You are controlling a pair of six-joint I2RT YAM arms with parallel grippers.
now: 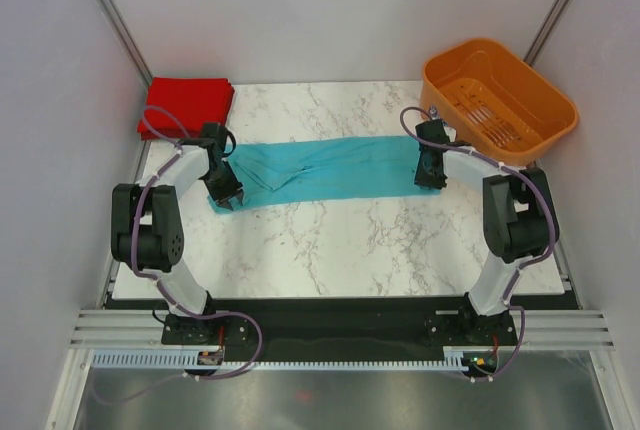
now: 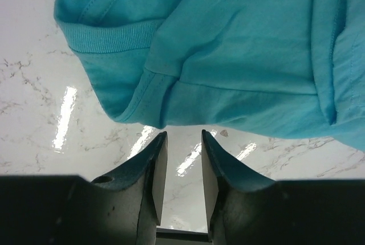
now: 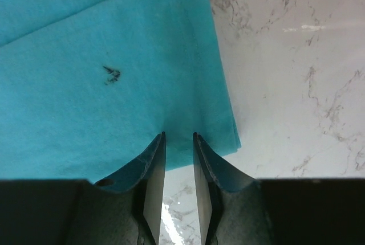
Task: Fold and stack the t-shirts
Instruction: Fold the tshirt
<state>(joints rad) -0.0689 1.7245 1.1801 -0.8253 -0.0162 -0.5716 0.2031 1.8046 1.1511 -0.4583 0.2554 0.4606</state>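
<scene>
Teal t-shirt [image 1: 330,170] lies as a long folded strip across the counter [image 1: 340,250]; red t-shirt [image 1: 188,102] is folded at back-left corner. Left fingers [image 2: 149,162] are apart & empty, just beside its L end. Right fingers [image 3: 149,162] are apart over its R edge, not clamped.

The spread t-shirt [image 1: 330,170] lies across the middle of the desk [image 1: 340,250], running left to right. Behind its left end sits the folded t-shirt [image 1: 188,102]; behind its right end stands the basket [image 1: 548,100]. The left pincer [image 1: 228,200] is at its near left edge, and the right pincer [image 1: 430,182] at its right edge.
</scene>
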